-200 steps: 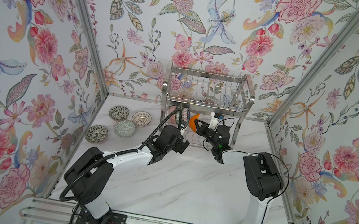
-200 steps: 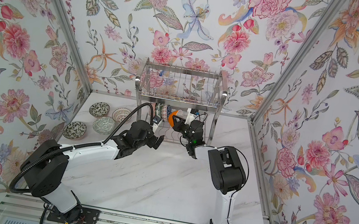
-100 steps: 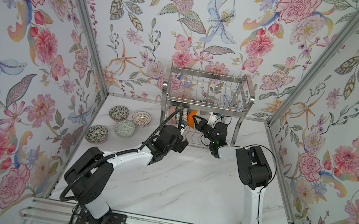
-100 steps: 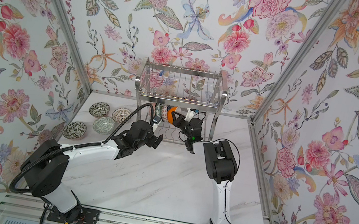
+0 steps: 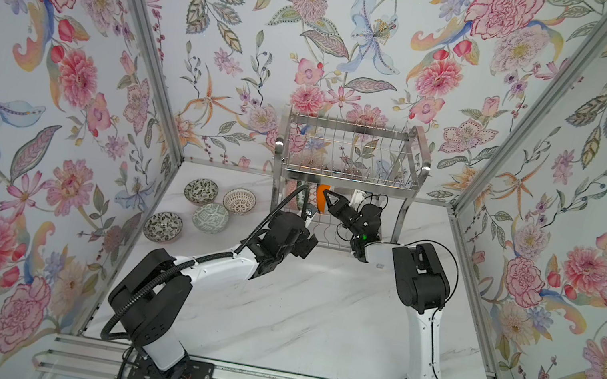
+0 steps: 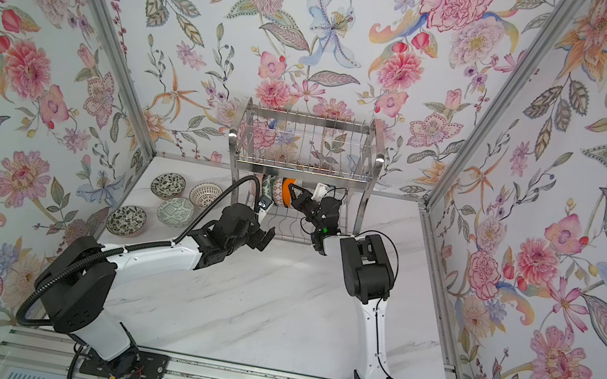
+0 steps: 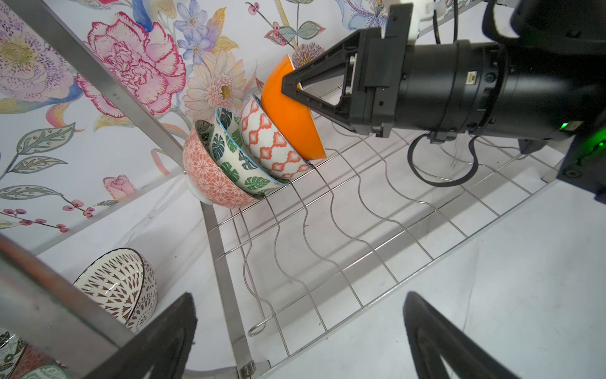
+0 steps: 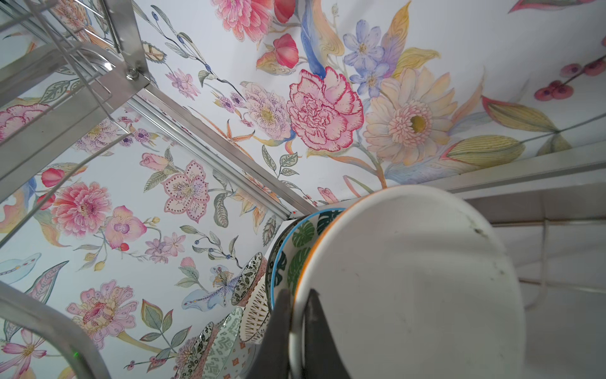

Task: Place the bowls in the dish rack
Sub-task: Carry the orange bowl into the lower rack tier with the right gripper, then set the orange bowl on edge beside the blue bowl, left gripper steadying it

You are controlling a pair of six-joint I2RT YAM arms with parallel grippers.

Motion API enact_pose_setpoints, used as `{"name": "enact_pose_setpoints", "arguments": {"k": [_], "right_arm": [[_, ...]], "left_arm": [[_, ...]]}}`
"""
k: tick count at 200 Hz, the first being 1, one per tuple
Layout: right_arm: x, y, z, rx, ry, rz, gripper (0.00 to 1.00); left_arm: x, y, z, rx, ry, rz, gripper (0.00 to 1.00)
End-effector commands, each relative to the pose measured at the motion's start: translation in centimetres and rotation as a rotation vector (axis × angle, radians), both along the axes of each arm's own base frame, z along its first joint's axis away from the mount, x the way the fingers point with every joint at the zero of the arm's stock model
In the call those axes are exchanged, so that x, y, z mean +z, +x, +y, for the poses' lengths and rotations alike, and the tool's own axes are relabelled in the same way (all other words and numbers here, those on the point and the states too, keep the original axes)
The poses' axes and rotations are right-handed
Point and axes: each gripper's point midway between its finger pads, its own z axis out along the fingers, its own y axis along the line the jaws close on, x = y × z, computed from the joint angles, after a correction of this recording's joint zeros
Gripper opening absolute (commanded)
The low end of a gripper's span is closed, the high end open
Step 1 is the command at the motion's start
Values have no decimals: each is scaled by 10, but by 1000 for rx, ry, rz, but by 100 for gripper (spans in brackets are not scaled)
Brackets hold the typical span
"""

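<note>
– Orange bowl [image 7: 288, 115], where have you got it?

– On the lower tier of the dish rack [image 7: 377, 213], tipped up on edge. My right hand [image 7: 290, 88] is clamped on its rim, one finger on the white inside and one on the orange outside.

– Is it seated in the wires?

– I cannot tell from my views. Its outside lies against the next bowl.

– What stands beside it?

– Three more, on edge and nested in a row. A red-lattice bowl [image 7: 272, 144] is right against the orange bowl. Next come a green-leaf bowl [image 7: 236, 157] and a pink geometric bowl [image 7: 210, 174], which sits by the rack's left end.

– And your left hand [image 7: 299, 305]?

– Spread wide, holding nothing, just in front of the lower tier and apart from the bowls.

– The rest?

– Four sit upright on the tabletop [image 5: 315, 306] toward its far-left corner. They are a black-and-white floral bowl [image 5: 201, 190], a brown-lattice bowl [image 5: 239, 200], a pale green bowl [image 5: 210, 217] and a second floral bowl [image 5: 163, 225]. I see the rack at the middle of the far edge.
</note>
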Motion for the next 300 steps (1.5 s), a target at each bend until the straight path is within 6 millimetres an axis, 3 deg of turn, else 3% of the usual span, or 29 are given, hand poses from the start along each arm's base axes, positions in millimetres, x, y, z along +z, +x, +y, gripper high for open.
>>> {"name": "enact_pose_setpoints", "arguments": {"k": [1, 161, 237, 300], "right_arm": [[15, 2, 2, 23, 44, -60, 10], [15, 8, -3, 65, 150, -56, 12], [28, 4, -3, 85, 189, -75, 11], [11, 6, 0, 89, 185, -40, 11]], "left_arm": [[-5, 0, 0, 8, 18, -5, 99], [-13, 2, 0, 9, 44, 5, 99], [-14, 2, -1, 5, 44, 6, 99], [-13, 1, 1, 9, 48, 5, 99]]}}
